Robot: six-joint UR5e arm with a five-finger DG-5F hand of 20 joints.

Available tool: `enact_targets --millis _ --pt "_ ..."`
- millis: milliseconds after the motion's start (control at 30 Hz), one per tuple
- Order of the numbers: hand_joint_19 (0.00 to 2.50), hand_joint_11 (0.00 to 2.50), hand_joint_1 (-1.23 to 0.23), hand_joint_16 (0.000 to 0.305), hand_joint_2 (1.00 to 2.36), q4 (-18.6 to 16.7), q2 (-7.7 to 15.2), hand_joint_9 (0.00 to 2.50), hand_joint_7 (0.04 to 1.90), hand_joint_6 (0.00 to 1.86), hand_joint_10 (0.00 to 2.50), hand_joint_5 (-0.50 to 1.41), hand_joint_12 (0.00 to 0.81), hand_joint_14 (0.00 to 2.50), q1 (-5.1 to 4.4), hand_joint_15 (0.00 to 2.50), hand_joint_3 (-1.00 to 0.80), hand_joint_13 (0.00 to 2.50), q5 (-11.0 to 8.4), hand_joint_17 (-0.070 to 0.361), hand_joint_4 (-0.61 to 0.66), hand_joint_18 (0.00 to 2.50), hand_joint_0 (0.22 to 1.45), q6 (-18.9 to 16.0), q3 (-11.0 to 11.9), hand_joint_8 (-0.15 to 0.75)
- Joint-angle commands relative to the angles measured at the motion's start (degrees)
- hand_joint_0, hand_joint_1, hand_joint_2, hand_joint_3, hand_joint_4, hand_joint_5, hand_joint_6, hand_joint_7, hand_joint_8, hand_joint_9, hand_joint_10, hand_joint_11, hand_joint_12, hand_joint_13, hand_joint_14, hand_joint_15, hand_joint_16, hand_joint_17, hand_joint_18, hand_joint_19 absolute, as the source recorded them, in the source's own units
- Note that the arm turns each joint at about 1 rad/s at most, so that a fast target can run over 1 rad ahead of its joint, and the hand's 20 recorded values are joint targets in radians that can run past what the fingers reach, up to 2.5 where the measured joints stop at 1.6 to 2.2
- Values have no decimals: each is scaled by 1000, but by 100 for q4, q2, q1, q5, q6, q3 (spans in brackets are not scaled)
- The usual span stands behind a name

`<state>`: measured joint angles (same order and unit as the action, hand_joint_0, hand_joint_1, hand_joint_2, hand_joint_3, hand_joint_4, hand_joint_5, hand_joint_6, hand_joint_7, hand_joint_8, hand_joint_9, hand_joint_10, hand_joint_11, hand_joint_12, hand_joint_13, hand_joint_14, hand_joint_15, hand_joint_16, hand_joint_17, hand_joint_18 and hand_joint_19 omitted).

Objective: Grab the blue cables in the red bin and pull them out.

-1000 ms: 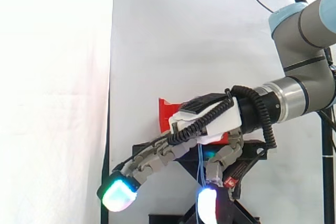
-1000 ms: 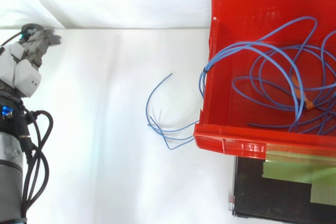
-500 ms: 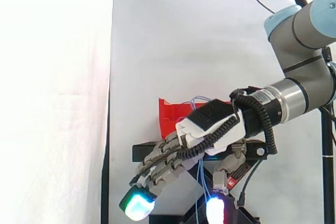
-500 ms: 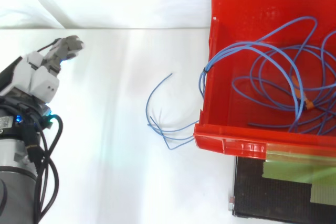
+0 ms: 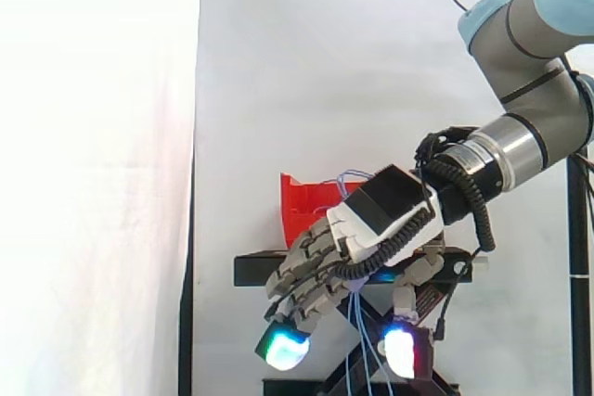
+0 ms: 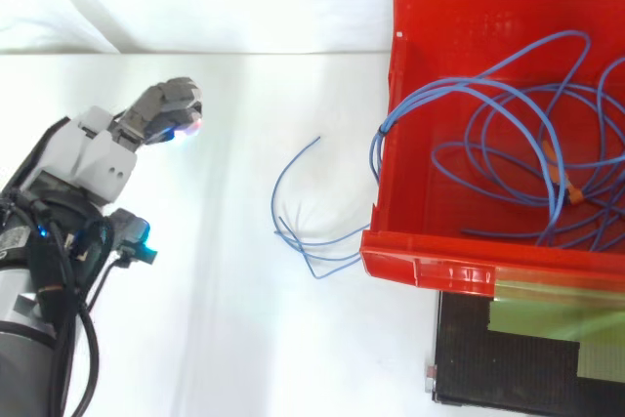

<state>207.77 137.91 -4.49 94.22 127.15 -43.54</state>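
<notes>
Blue cables (image 6: 386, 126), top view: most of their length lies in loose, overlapping loops on the floor of the red bin (image 6: 383, 241), which takes up the right of the view. A few strands climb the bin's left wall, cross its rim and fall outside as thin open curves against the white surface (image 6: 244, 339). A small orange piece (image 6: 576, 194) sits on one strand inside the bin, near the right edge. A corner of the black stand (image 6: 518, 368) shows below the bin's near wall. The hand (image 6: 98, 158) comes in from the lower left, well apart from the bin and from the strands outside it. Its fingers (image 6: 166, 104) reach up and to the right, nearly straight and close side by side, and hold nothing.

Side view: the arm (image 5: 529, 44) comes in from the right and slopes down to the left. The hand (image 5: 371, 220) hangs in front of the black stand (image 5: 251, 269), its relaxed fingers slanting down and left to a pad (image 5: 286, 348) glowing green and white. The thumb (image 5: 401, 351), tipped white and magenta, stands spread away from them. Blue strands run down through the gap seen between thumb and fingers, but nothing closes on them. The red bin (image 5: 299, 203) sits on the stand behind the hand, with cable loops rising above its rim.
</notes>
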Motion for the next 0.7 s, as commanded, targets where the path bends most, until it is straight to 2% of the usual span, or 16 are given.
enact_targets --millis 0,300,400,467,667 --pt "626 359 -680 44 1000 97 -1 509 363 10 11 503 326 15 18 392 -1000 270 -97 100 276 244 758 420 30 268" --pt "633 410 -740 44 1000 -79 -1 522 436 9 12 514 327 14 44 406 -1000 284 -114 100 253 266 762 1035 47 267" --pt "630 437 -752 44 1000 -167 -1 528 465 10 12 526 329 14 53 408 -1000 292 -132 99 261 280 760 1115 56 267" --pt "637 446 -758 44 1000 -351 -1 546 483 10 13 549 326 16 88 422 -1000 300 -237 99 269 285 761 1185 47 269" --pt "646 480 -768 43 1000 -387 -1 595 525 9 14 617 326 15 150 424 -1000 318 -246 97 291 300 764 1361 38 274"
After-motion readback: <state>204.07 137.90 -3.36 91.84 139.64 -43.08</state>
